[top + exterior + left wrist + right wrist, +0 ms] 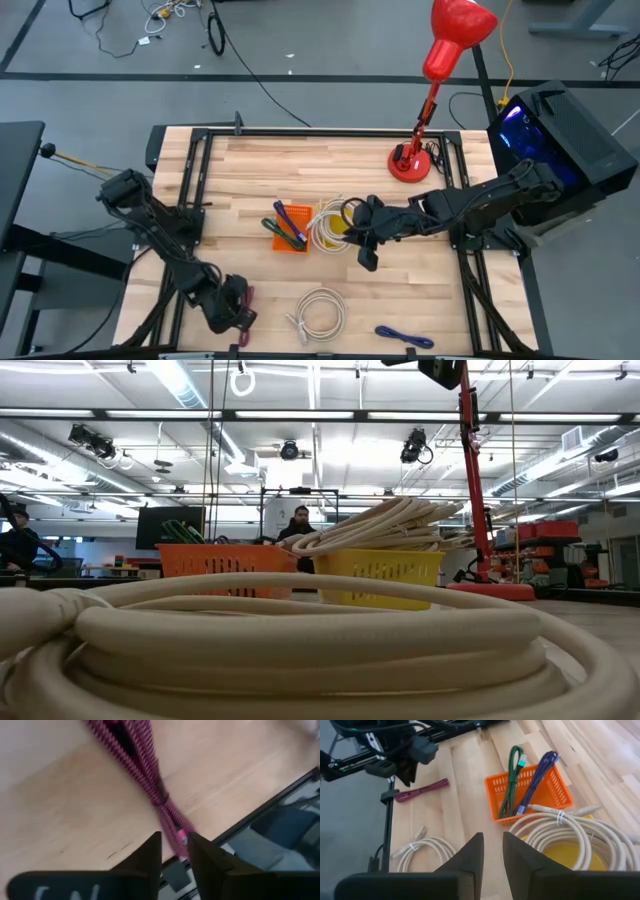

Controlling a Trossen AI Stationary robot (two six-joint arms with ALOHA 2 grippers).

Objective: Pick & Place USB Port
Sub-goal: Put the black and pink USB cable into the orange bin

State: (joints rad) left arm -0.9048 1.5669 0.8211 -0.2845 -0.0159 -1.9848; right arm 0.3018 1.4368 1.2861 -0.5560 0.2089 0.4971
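A maroon braided USB cable (pixel 142 762) lies flat on the wooden table near its front left corner (pixel 247 295). My left gripper (pixel 175 851) points steeply down over the cable's near end, open, with one finger on each side of the pink plug (pixel 181 837). It also shows in the high view (pixel 235 308) and the right wrist view (pixel 395 762). My right gripper (pixel 491 852) hangs open and holding nothing above the yellow basket (pixel 335 235) of white cables, mid-table. My left gripper has the maroon cable's plug end (pixel 179 840) in the gap between its fingers, coming from above at a slant. The cable lies on the table. Whether the fingers touch it I cannot tell.
An orange basket (pixel 290 232) holds green and blue cables beside the yellow one. A coiled white cable (pixel 320 312) and a blue cable (pixel 405 337) lie near the front edge. A red lamp (pixel 410 160) stands at the far right. The black frame rail (pixel 260 815) runs close by the left gripper.
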